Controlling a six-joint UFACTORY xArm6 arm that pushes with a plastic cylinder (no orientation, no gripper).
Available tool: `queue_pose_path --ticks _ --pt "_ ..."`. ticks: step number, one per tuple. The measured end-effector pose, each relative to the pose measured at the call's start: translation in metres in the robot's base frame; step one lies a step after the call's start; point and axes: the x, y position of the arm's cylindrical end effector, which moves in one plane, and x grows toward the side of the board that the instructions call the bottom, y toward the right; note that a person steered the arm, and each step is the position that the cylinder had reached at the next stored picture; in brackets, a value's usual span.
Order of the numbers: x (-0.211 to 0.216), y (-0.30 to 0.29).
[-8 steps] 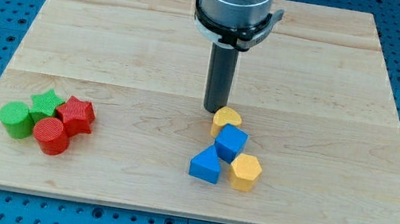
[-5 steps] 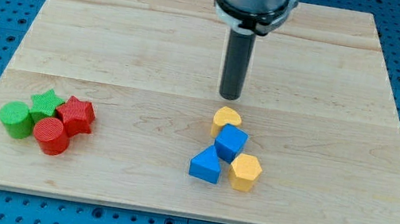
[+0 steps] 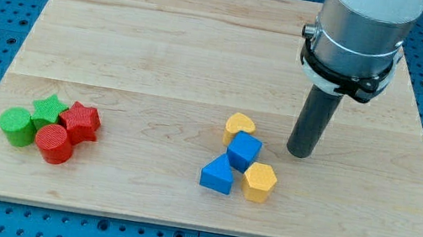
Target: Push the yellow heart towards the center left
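The yellow heart (image 3: pixel 239 126) lies a little below the board's middle, at the top of a small cluster. A blue cube (image 3: pixel 244 151) touches it from below, with a blue triangle (image 3: pixel 218 174) and a yellow hexagon (image 3: pixel 259 181) under that. My tip (image 3: pixel 300 154) rests on the board to the right of the yellow heart and the blue cube, a short gap away from both.
A second cluster sits at the lower left: a green cylinder (image 3: pixel 17 125), a green star (image 3: pixel 48 109), a red star (image 3: pixel 80 121) and a red cylinder (image 3: pixel 53 144). The wooden board (image 3: pixel 205 49) lies on a blue pegboard.
My tip has moved from just above the yellow heart up and then around to its right side and lower. No block has moved.
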Motion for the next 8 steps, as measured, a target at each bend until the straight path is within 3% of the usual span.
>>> queue_pose_path --ticks 2,4,5,8 --pt "-0.019 0.002" --pt "-0.096 -0.003" --pt "-0.113 -0.057" --pt "-0.075 -0.14"
